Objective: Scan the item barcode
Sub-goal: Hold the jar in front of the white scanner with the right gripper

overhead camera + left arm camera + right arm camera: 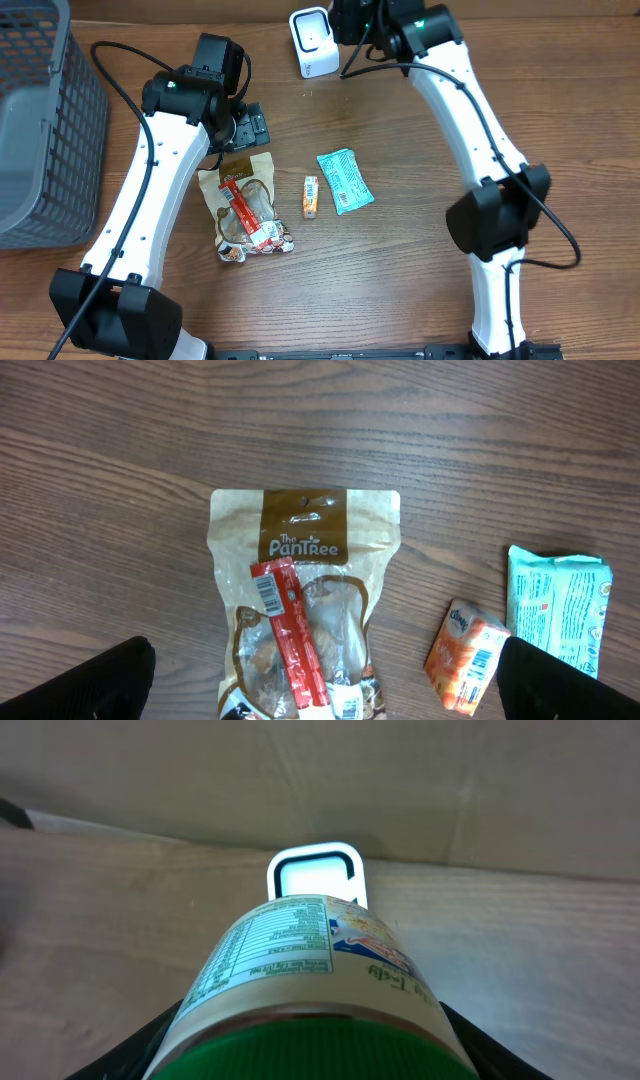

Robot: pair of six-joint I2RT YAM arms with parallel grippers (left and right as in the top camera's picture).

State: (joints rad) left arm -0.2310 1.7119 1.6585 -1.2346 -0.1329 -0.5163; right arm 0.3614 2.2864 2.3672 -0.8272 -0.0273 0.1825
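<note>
The table (100,460) is brown wood-grain, the pouch (305,530) tan with a brown label, the stick (290,630) red, the packet (555,610) teal, the scanner (312,42) white, the jar (300,960) green-lidded.

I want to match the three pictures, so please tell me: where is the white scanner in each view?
Overhead: the scanner stands at the top edge, just left of the centre.
Left wrist: it is not in this picture.
Right wrist: the scanner is in the upper middle, behind the jar.
Shared landmark: the wooden table shows in all three views.
</note>
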